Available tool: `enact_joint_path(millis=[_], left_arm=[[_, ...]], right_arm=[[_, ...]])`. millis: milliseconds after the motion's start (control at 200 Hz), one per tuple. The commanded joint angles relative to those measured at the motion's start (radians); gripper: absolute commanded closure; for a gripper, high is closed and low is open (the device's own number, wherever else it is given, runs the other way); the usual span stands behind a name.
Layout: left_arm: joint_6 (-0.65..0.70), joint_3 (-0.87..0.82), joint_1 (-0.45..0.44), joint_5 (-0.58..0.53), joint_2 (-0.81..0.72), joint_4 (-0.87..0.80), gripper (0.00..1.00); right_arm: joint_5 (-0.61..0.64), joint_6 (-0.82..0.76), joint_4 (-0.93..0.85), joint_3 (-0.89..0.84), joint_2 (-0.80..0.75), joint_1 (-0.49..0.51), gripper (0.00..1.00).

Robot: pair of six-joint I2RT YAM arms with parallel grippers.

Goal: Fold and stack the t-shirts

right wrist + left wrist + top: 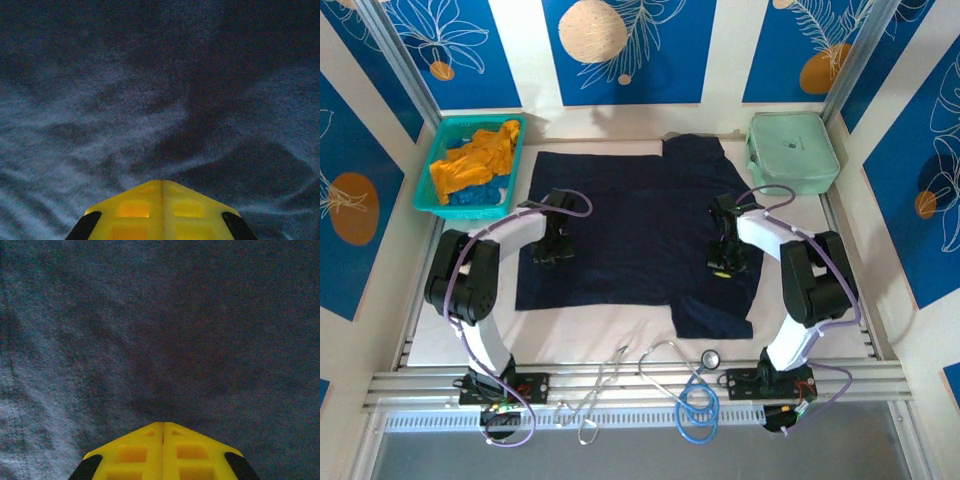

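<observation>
Navy shirt (640,230) lies spread flat across the middle of the counter (600,330), one sleeve toward the far edge, the other toward the near edge; left fingers (548,256) are down on its left part, right fingers (722,266) down on its right part, well apart from each other. From the left wrist, the yellow left fingers (161,428) are pressed together, tips in the cloth (160,330), a faint dark crease rising from them; from the right wrist, the right fingers (161,186) are pinched together too, and wrinkles in the cloth (150,100) run in toward the tips. Far-left corner: a basket (432,170) with an orange shirt (475,160) over a blue shirt (480,198); far-right corner: a mint case (792,150).
</observation>
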Motion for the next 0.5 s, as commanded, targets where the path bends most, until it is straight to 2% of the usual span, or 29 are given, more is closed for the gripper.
enact_joint_path(millis=[0, 240, 495], left_arm=[[-0.004, 0.017, 0.004, -0.060, 0.063, -0.006, 0.95], [0.029, 0.142, 0.027, -0.106, 0.194, -0.038, 0.96], [0.082, 0.329, 0.076, -0.198, 0.280, -0.107, 0.96]], right_arm=[[0.000, 0.018, -0.002, 0.023, 0.053, 0.003, 1.00], [0.018, -0.036, -0.003, 0.150, 0.173, -0.053, 1.00], [0.024, -0.104, -0.038, 0.430, 0.336, -0.124, 1.00]])
